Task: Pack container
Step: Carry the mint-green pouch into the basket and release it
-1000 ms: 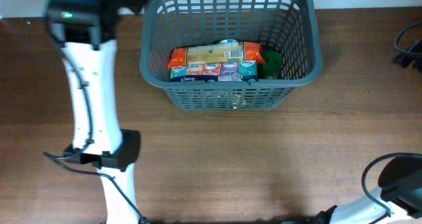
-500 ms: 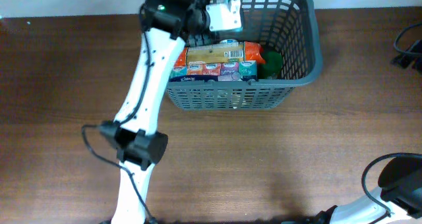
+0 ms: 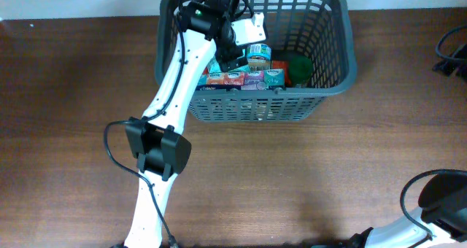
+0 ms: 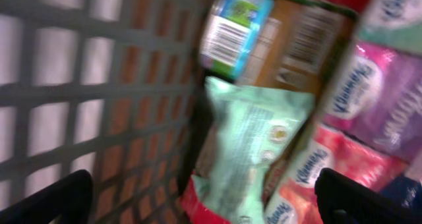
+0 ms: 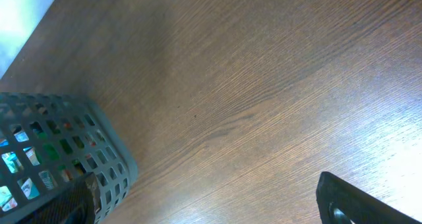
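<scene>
Container: the container (image 3: 255,108) holds tissue packs (image 3: 248,76) and a mint pouch (image 4: 254,145).
Left gripper (image 4: 208,201): inside the container, above the pouch, fingers spread, gripping nothing.
Right gripper (image 5: 211,204): well apart from the container, spread, empty.
Progress: likely near done; nothing loose shows outside the container.

Overhead top-down; container (image 3: 292,106) in all views

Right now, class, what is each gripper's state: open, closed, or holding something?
Left gripper: open, holding nothing, inside the container.
Right gripper: open, holding nothing, over the table.
</scene>
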